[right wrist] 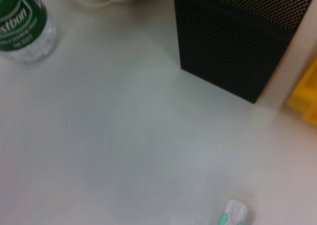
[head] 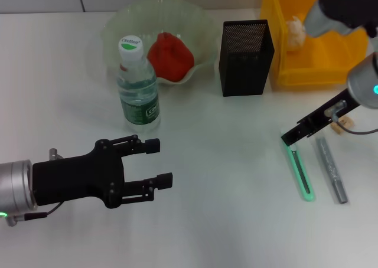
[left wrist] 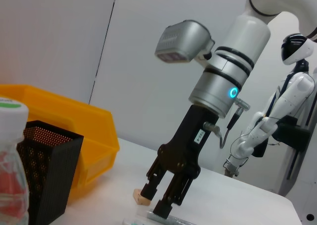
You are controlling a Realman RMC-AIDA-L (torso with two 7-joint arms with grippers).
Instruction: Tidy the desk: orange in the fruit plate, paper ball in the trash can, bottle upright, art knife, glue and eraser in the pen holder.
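The bottle (head: 137, 85) stands upright on the desk (head: 224, 221), in front of the fruit plate (head: 118, 26), which holds the orange (head: 170, 55). The black pen holder (head: 245, 55) stands to the right of the plate. Beyond it, the paper ball (head: 295, 32) lies in the yellow trash can (head: 313, 73). The art knife (head: 301, 173), the glue (head: 332, 170) and the eraser (head: 342, 124) lie on the desk at the right. My right gripper (head: 292, 138) hangs open just over the knife's far end (right wrist: 233, 212). My left gripper (head: 160, 162) is open and empty at the lower left.
The left wrist view shows the right gripper (left wrist: 158, 199) from the side, with the eraser (left wrist: 142, 197) just behind its fingers. A white robot figure (left wrist: 292, 101) stands beyond the desk's far edge.
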